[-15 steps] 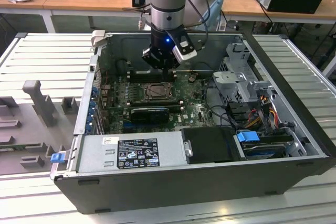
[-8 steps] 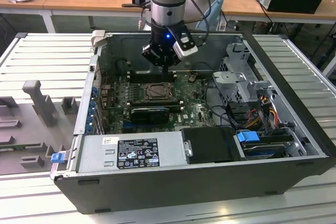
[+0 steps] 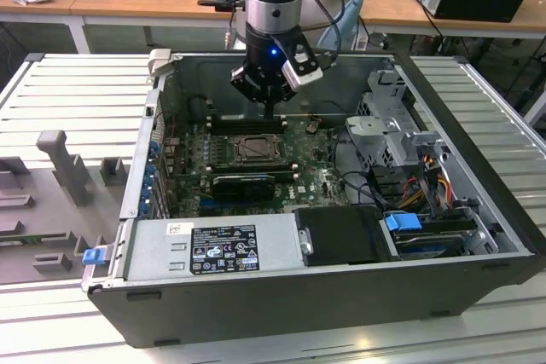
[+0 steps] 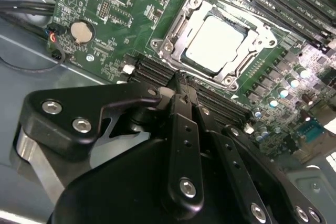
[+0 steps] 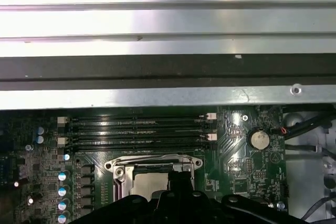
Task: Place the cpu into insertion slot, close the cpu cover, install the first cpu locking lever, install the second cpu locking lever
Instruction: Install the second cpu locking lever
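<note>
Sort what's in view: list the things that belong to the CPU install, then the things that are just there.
Belong to the job:
- cpu, seated in the insertion slot
- cpu cover, closed over the chip's edges
- tool, hovering just beside the socket

Just there:
- memory slots
- coin battery
- power supply
- black card

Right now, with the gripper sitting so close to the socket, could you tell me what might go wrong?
The gripper hangs just beside the cover that lies over the chip; a small slip could scrape either one. The memory slots lie close by, so a sideways drift might knock them.
</note>
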Tool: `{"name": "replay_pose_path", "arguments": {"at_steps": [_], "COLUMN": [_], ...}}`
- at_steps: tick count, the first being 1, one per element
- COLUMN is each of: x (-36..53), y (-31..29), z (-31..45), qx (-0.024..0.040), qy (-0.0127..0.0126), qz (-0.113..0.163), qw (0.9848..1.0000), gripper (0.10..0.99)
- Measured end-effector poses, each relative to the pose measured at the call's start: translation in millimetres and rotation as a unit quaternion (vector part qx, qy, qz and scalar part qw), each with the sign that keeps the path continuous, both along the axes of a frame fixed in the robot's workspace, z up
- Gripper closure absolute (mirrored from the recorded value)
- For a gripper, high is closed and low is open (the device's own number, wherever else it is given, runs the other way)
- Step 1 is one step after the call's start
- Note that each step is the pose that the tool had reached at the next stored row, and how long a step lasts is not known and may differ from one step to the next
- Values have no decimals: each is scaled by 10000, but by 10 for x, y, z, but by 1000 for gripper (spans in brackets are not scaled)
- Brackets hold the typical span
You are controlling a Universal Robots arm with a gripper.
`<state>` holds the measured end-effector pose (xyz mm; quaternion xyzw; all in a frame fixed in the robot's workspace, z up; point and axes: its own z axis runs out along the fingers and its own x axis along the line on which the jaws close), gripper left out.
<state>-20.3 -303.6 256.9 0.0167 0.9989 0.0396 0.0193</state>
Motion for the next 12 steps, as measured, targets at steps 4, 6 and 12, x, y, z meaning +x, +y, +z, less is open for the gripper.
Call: {"name": "replay_pose_path", "arguments": {"at_steps": [4,6,12], "x": [1,2,2], "y": [-71,-95,-165], "z": [-1,-1,-5], "qx": [0,0,-4], "qy": [0,0,3], "qz": [0,0,0], "qw": [10000,10000,10000], "gripper": [980,980,980]}}
